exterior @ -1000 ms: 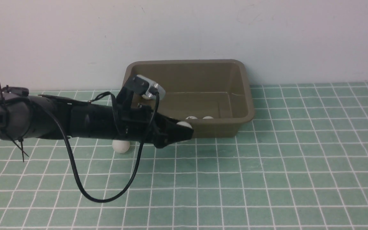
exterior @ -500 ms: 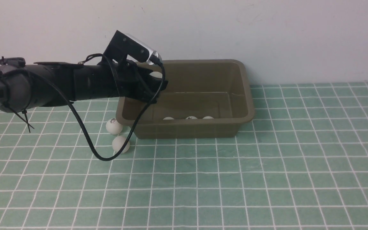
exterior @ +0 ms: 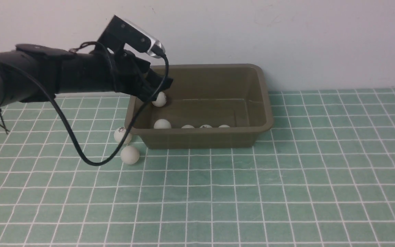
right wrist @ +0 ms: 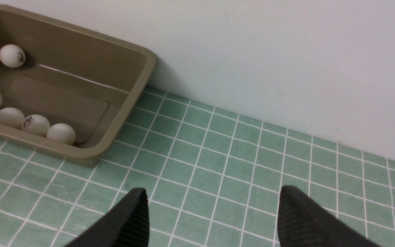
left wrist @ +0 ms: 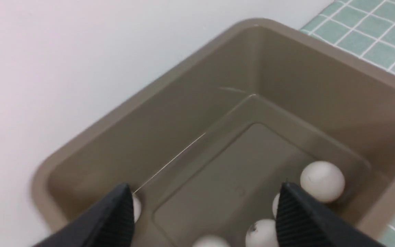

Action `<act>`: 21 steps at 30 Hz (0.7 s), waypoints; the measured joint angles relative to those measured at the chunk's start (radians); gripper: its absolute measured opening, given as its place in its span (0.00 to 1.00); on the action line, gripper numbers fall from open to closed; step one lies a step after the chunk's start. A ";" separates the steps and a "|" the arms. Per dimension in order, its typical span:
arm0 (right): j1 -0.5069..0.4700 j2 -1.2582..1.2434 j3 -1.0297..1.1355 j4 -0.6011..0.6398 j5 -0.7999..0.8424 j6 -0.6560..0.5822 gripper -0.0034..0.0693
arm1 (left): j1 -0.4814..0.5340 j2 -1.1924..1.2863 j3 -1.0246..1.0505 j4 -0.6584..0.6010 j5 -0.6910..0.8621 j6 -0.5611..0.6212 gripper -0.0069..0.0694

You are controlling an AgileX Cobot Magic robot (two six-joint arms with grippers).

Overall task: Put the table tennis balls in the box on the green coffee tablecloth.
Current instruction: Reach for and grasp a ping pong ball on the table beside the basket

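Five balls (exterior: 162,124) inside box (exterior: 218,82), two outside, left gripper (left wrist: 204,187) spread apart, right gripper (right wrist: 214,190) likewise

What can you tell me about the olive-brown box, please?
The box is a rectangular olive-brown tub, plastic by its look, with rounded corners, a flared rim and sloping sides. It stands upright on the green checked tablecloth, close to the wall. Five white balls are inside, four along its near side.
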 joint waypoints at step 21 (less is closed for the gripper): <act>0.000 0.000 0.000 0.003 0.000 0.000 0.68 | 0.086 -0.066 0.000 0.834 0.455 -0.836 0.63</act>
